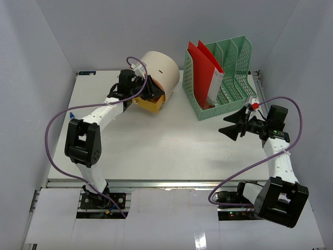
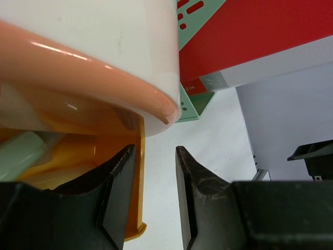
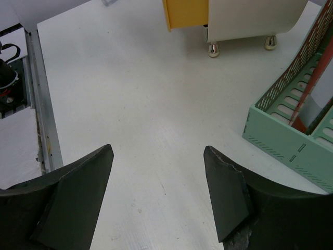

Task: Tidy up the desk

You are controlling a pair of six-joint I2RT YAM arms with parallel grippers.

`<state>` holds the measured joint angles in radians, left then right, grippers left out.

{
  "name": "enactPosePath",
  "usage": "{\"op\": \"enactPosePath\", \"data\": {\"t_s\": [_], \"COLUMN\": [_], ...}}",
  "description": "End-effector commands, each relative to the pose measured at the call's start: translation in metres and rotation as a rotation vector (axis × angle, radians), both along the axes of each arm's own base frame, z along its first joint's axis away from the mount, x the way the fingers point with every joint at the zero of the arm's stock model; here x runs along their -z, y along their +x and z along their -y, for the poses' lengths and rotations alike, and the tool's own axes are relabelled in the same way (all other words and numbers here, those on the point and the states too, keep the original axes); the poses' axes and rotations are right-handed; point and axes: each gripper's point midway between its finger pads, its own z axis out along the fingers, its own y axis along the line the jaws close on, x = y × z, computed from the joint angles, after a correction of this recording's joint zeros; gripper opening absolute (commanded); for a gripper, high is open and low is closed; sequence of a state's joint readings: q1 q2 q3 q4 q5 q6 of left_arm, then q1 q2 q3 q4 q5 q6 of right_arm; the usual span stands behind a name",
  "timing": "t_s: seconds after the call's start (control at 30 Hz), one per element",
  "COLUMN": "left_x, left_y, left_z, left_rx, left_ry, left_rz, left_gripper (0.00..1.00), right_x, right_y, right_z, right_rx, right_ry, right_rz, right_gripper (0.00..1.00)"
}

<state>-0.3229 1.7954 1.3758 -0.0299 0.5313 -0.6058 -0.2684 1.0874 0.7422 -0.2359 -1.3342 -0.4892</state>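
**Spotter:** Where are you working?

**Operator:** I'm on the left claw [image 2: 154, 166], near the middle of the tabletop's far half, nosed in against the cream drum-shaped holder [image 1: 161, 70]. Its yellow drawer [image 1: 150, 105] juts out of the base toward the near edge.

**Spotter:** What's the gap on that claw?

**Operator:** Narrow, and holding nothing. In the wrist view the drawer's side wall [image 2: 140, 187] stands upright inside the gap, hard by the finger [image 2: 117, 203] on the left of that view. I can't tell if they touch. The other finger [image 2: 190, 198] sits apart from the wall, with white tabletop showing between.

**Spotter:** Which way does the wall run?

**Operator:** Along the fingers, straight away from the wrist. So, as I judge it, a squeeze goes across the thin wall, and any push or pull goes along the drawer's length, in under the holder.

**Spotter:** And the right side?

**Operator:** The right claw [image 3: 158, 151] is spread wide and carries nothing. It hovers over bare tabletop near the green file rack [image 1: 229, 73] with the red folders [image 1: 203, 67] in it. The drawer lies well apart from it, off to the left. My left arm is plainly the nearer one, so I'd leave the right parked.
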Motion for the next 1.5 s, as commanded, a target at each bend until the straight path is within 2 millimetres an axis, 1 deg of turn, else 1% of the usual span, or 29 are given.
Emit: {"op": "enactPosePath", "data": {"t_s": [0.0, 0.1, 0.13, 0.17, 0.2, 0.3, 0.37, 0.47, 0.53, 0.57, 0.73, 0.83, 0.93, 0.97, 1.03, 1.07, 1.2, 1.3, 1.47], "left_x": [-0.090, -0.115, -0.119, -0.119, -0.113, -0.095, -0.072, -0.044, -0.020, -0.012, 0.030, 0.046, 0.067, 0.069, 0.082, 0.085, 0.083, 0.081, 0.070], "left_y": [-0.018, -0.035, -0.044, -0.054, -0.061, -0.070, -0.083, -0.087, -0.091, -0.091, -0.078, -0.063, -0.046, -0.049, -0.032, -0.027, -0.005, 0.006, 0.024], "left_z": [-0.007, -0.020, -0.026, -0.033, -0.043, -0.081, -0.105, -0.142, -0.158, -0.161, -0.167, -0.166, -0.162, -0.160, -0.155, -0.155, -0.154, -0.150, -0.148], "left_rx": [-0.001, -0.041, -0.061, -0.085, -0.119, -0.268, -0.354, -0.482, -0.535, -0.545, -0.575, -0.579, -0.566, -0.555, -0.536, -0.537, -0.539, -0.526, -0.518], "left_ry": [-0.047, -0.073, -0.089, -0.101, -0.103, -0.132, -0.157, -0.159, -0.148, -0.142, -0.108, -0.095, -0.083, -0.083, -0.079, -0.079, -0.090, -0.101, -0.113], "left_rz": [0.210, 0.267, 0.277, 0.273, 0.266, 0.195, 0.126, 0.053, -0.012, -0.035, -0.190, -0.247, -0.343, -0.366, -0.425, -0.436, -0.438, -0.451, -0.439], "left_gripper": [0.48, 0.49, 0.49, 0.49, 0.49, 0.48, 0.47, 0.41, 0.35, 0.34, 0.28, 0.27, 0.26, 0.26, 0.25, 0.25, 0.26, 0.27, 0.28], "right_x": [-0.005, -0.006, -0.006, -0.006, -0.006, -0.005, -0.005, -0.005, -0.005, -0.005, -0.007, -0.007, -0.008, -0.009, -0.009, -0.009, -0.010, -0.010, -0.011], "right_y": [0.002, 0.002, 0.001, 0.002, 0.002, 0.001, 0.002, 0.002, 0.002, 0.002, 0.002, 0.002, 0.001, 0.001, 0.000, 0.001, 0.000, 0.000, 0.000], "right_z": [0.001, 0.001, 0.001, 0.001, 0.001, 0.001, 0.001, 0.002, 0.002, 0.002, 0.002, 0.002, 0.002, 0.002, 0.001, 0.001, 0.001, 0.001, 0.001], "right_rx": [-0.001, -0.002, -0.001, 0.000, 0.001, 0.001, 0.002, 0.004, 0.005, 0.005, 0.005, 0.005, 0.002, 0.000, -0.002, -0.001, -0.004, -0.005, -0.002], "right_ry": [-0.001, -0.003, -0.003, -0.004, -0.005, -0.004, -0.005, -0.005, -0.004, -0.004, -0.005, -0.005, -0.004, -0.003, 0.000, 0.000, 0.000, 0.003, -0.001], "right_rz": [0.017, 0.019, 0.020, 0.021, 0.022, 0.020, 0.021, 0.020, 0.019, 0.019, 0.024, 0.024, 0.028, 0.029, 0.026, 0.024, 0.028, 0.022, 0.028], "right_gripper": [0.77, 0.77, 0.77, 0.77, 0.77, 0.77, 0.77, 0.77, 0.76, 0.76, 0.76, 0.76, 0.76, 0.76, 0.76, 0.76, 0.76, 0.76, 0.76]}}
